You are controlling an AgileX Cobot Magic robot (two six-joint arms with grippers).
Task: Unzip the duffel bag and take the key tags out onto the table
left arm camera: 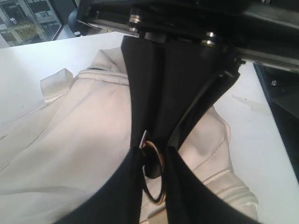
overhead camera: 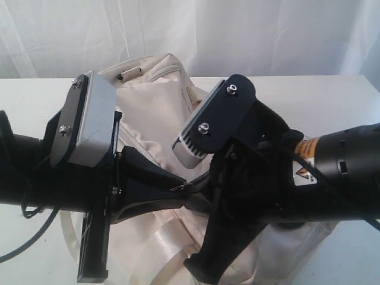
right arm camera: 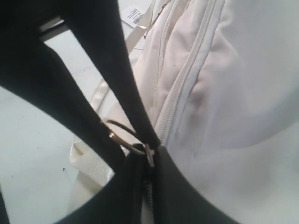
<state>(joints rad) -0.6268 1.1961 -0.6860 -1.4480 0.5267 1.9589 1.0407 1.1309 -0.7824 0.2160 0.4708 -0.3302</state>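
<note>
The cream duffel bag point(overhead camera: 157, 107) lies on the white table point(overhead camera: 332, 101), under both arms. My left gripper point(overhead camera: 178, 187) point(left arm camera: 155, 162) is shut on the brass-coloured metal ring point(left arm camera: 158, 183) of a zip pull. My right gripper point(overhead camera: 195, 187) point(right arm camera: 149, 161) comes from the other side and is shut on the small metal tab point(right arm camera: 149, 155) where that ring point(right arm camera: 122, 135) hangs. Zip teeth show between its fingers. A closed zip seam point(right arm camera: 187, 88) runs along the bag's side. The key tags are hidden.
Shiny cream webbing straps point(overhead camera: 160, 249) point(right arm camera: 91, 163) trail off the bag's near side onto the table. A white paper hang tag with a barcode point(right arm camera: 135, 14) lies beside the bag. White curtains hang behind the table.
</note>
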